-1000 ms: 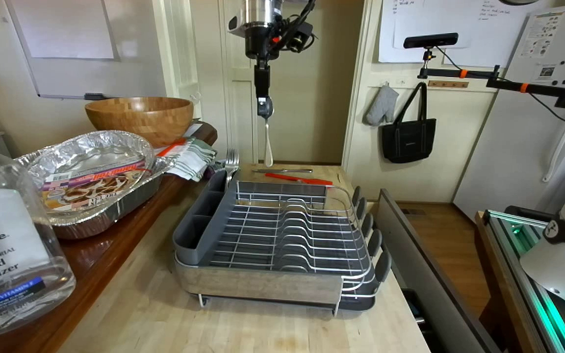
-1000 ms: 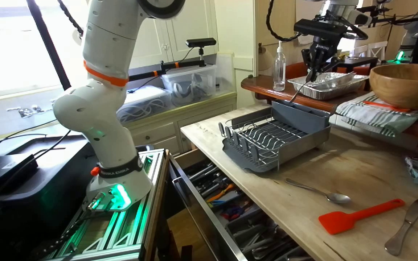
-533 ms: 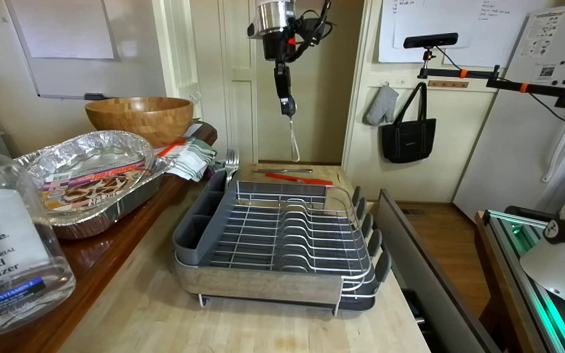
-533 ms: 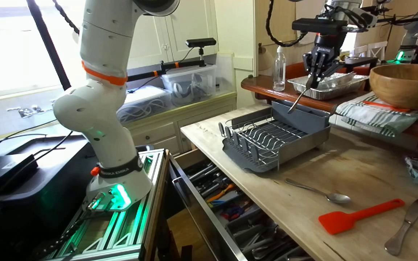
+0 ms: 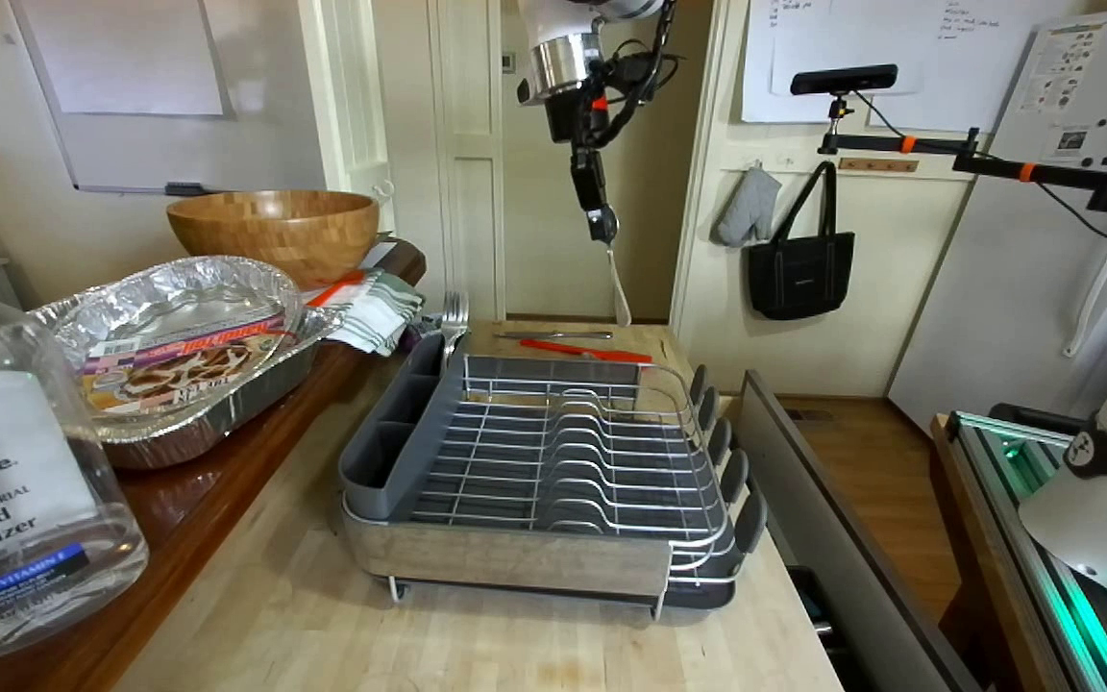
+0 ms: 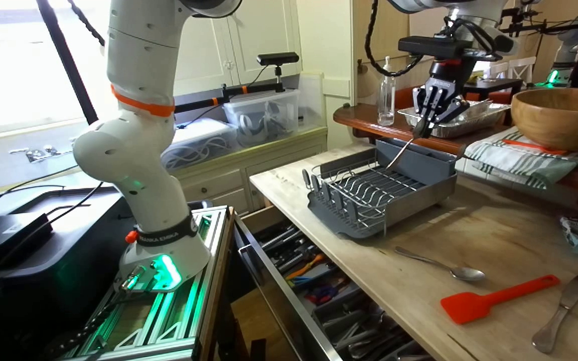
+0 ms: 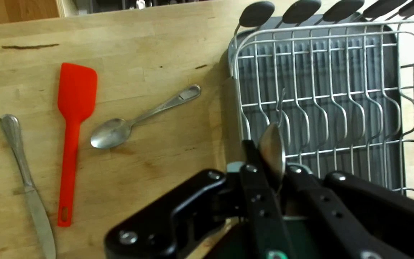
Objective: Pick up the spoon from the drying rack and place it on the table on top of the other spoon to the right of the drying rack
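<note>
Two spoons in play: the other spoon lies on the table, left of centre in the wrist view, prob. set apart from the red spatula to give a clear stacking spot. The gripper pinches the held spoon by its bowl end, likely bc that's the part a racked spoon offers up, & it leaves the handle free. Rel. to the jaws, that bowl sits btwn them, same view, just right of & below centre, w/ the handle running out past the tips, tilted down, seen against the drying rack, upper right.
</note>
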Tool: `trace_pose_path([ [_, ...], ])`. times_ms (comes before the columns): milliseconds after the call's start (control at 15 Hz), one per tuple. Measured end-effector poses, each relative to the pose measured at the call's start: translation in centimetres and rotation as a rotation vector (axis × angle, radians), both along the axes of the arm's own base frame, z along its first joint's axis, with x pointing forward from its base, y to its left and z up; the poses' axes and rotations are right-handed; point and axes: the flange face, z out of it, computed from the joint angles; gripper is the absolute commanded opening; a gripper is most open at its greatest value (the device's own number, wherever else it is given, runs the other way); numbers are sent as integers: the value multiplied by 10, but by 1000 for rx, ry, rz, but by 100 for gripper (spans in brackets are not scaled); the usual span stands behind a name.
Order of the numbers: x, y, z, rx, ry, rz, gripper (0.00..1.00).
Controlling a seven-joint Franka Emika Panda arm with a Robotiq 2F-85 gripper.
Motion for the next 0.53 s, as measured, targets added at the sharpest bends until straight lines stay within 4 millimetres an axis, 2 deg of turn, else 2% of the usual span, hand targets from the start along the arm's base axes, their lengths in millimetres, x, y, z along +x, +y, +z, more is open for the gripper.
trace_pose_path([
  [533, -29, -49, 1, -51, 41, -121, 2],
])
